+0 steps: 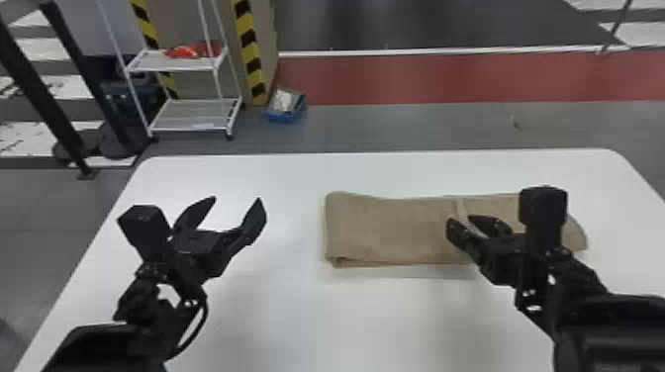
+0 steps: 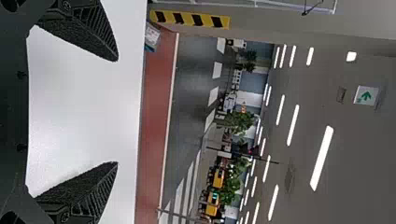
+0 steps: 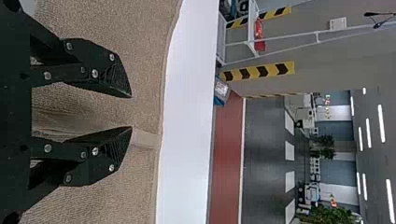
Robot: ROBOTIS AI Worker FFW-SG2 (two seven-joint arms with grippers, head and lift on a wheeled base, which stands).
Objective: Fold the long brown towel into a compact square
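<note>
That towel (image 1: 396, 230) looks light and floppy, best nipped at its left end (image 1: 333, 228); left pincer (image 1: 237, 199) and right pincer (image 1: 460, 220) gape empty.

So the right gripper (image 1: 460, 219) and its arm (image 1: 608, 326) hide a chunk of the towel (image 1: 391, 230) in the head view, and whether those fingers actually touch the cloth is anyone's guess. Towel layers? Too mushy to count. In the right wrist view the towel runs right out of frame. Head view also chops off the table's (image 1: 297, 321) near side and both forearms. Red stuff (image 1: 190, 50) on the rack (image 1: 190, 116) is a blur, and the blue box's (image 1: 287, 117) contents are too tiny to name.
</note>
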